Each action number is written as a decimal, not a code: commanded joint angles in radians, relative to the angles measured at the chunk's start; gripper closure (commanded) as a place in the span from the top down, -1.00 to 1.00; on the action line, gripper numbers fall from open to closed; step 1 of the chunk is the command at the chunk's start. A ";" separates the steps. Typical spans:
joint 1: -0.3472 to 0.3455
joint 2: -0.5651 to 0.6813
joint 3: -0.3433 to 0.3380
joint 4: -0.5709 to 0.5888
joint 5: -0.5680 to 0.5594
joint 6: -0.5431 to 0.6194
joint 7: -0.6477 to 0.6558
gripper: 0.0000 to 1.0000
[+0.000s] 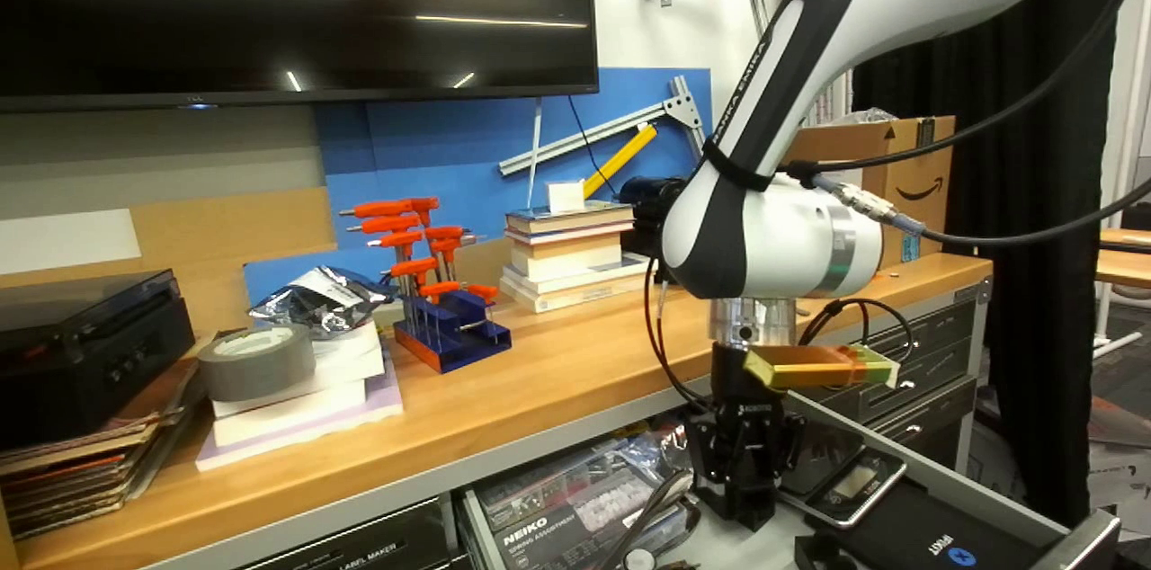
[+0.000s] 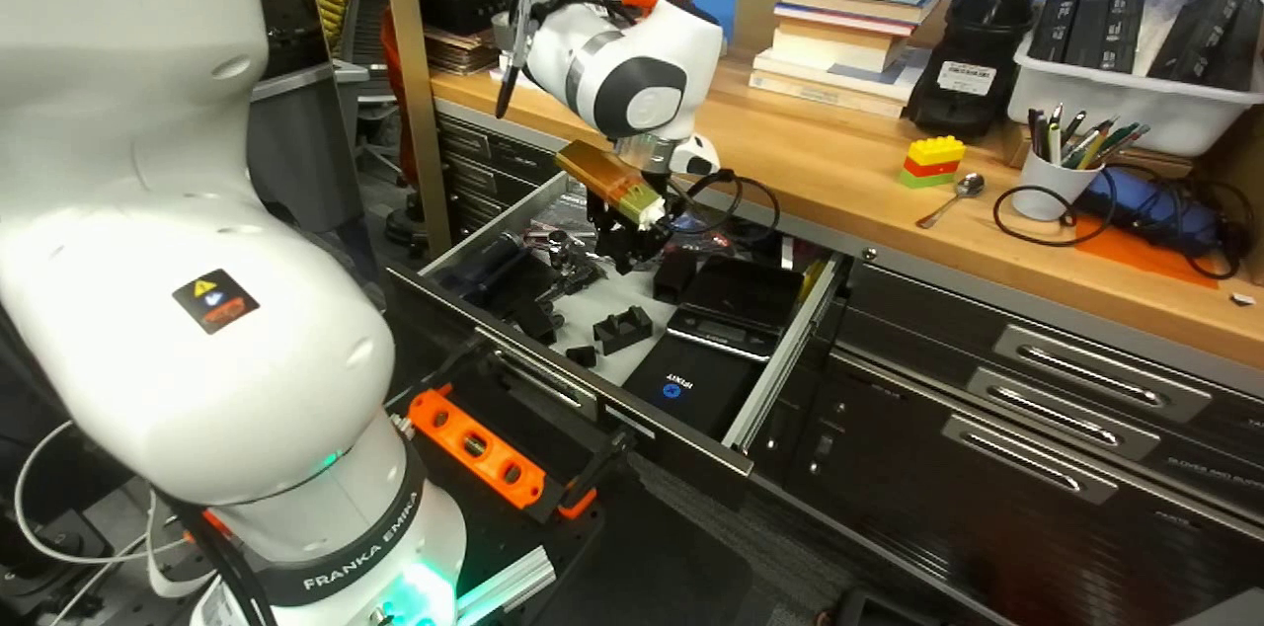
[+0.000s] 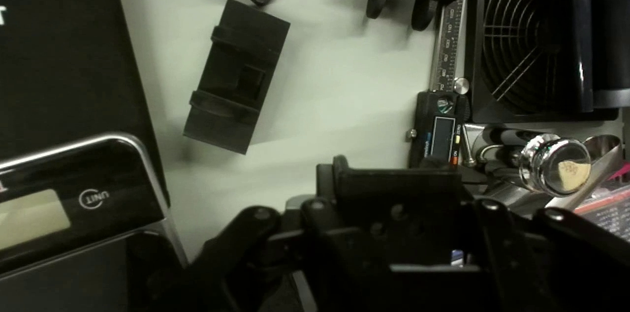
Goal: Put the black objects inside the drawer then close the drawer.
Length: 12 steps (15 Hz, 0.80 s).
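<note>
Several black objects [image 3: 221, 78] in open drawer [image 2: 617, 293]; end effector [image 1: 742, 485] apparently gripping block [image 3: 401, 191].

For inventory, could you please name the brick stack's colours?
The brick stack is yellow, red, green downward, clearest in an exterior view.

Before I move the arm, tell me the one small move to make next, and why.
I'd probably lower the gripper slightly, ready to release the black block: the jaws appear closed on it over the open drawer, where pale floor shows beside the loose black bracket. Whether the block already touches down is hidden, so go gently.
</note>
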 commanded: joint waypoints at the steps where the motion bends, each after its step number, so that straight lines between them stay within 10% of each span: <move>1: -0.028 0.015 0.032 -0.011 0.044 0.052 -0.038 -0.50; 12: -0.050 0.043 0.037 -0.029 0.035 0.088 -0.029 -0.50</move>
